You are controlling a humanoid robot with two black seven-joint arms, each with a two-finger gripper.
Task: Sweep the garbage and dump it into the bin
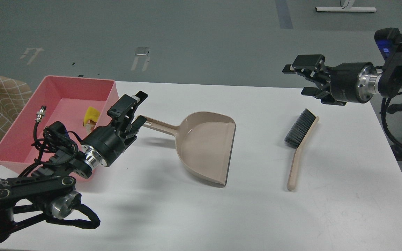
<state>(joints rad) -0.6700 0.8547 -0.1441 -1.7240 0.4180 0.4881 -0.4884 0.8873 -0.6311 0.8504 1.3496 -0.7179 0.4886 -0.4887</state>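
**Operator:** Report the position of the garbage and the bin.

**Technician:** The pink bin [30, 125] is sitting at the left edge of the white table [263, 209]. The yellow sponge piece [91, 115] is lying inside the bin, against the right-hand side of its floor. A small pale scrap is showing just below the sponge, partly hidden by the arm; I cannot tell whether it is the bread slice.

**Operator:** Report the tool states.

**Technician:** The left gripper [135, 111] is hovering with its fingers spread apart, just beside the end of the dustpan handle, gripping nothing. Whether a fingertip is touching the handle cannot be told. The right gripper [304, 80] is hanging above the far right of the table, fingers parted and holding nothing.

**Operator:** Report the sweeping tools.

**Technician:** The beige dustpan [206, 146] is lying flat at the table's centre, its handle pointing left toward the bin and its open lip facing right. The pan is showing bare. The brush [300, 148] is lying well apart to the right, black bristles at the far end, beige handle pointing toward the near edge, below the right gripper.
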